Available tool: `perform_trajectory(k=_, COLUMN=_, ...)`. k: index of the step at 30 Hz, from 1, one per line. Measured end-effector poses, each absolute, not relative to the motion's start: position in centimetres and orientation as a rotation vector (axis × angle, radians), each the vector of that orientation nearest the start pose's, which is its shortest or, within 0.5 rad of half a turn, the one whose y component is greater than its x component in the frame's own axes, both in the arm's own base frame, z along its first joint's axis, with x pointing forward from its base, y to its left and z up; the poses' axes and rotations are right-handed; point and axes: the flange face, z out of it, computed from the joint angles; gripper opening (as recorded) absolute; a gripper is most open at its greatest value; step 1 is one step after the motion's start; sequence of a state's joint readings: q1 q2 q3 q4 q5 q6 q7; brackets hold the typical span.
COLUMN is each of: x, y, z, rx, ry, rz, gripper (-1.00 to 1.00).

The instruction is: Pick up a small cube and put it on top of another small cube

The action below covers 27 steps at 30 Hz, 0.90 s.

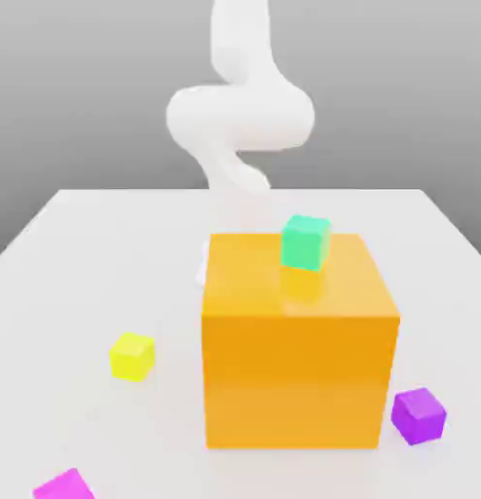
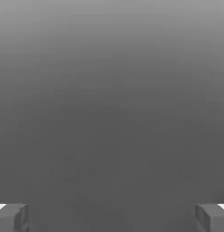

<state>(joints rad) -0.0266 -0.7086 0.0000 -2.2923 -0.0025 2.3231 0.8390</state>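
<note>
Our open, empty tool [image 2: 112,218] is out of sight above the exterior view's top edge; from the orange cube, our magenta cube [image 1: 65,485] lies toward eight o'clock in the exterior view, on the desk [image 1: 50,292]

The big orange cube [image 1: 291,378] is the main obstacle, a broad block standing in front of the arm's lower part [image 1: 241,210]. The green cube [image 1: 305,244] on its top raises that barrier further. Bare bench [image 1: 74,283] lies open between the yellow cube [image 1: 132,357] and the big orange cube. Towards the exterior view's right, the purple cube [image 1: 419,415] narrows the passage just beside the orange block.
</note>
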Motion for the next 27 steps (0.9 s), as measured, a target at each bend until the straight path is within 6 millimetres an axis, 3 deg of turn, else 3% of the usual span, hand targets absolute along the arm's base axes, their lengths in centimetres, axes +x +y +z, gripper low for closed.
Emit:
perform_trajectory(k=7, x=45.9, y=-4.8, z=59.5, rx=-2.441, ry=1.409, rz=-0.753, gripper=0.0)
perform_trajectory(k=14, x=51.2, y=-9.3, z=48.9, rx=-2.397, ry=1.685, rz=-0.542, gripper=0.0)
perform_trajectory(k=21, x=53.6, y=-14.5, z=37.0, rx=-2.304, ry=1.967, rz=-0.321, gripper=0.0)
perform_trajectory(k=27, x=53.4, y=-17.6, z=26.1, rx=-2.209, ry=2.177, rz=-0.123, gripper=0.0)
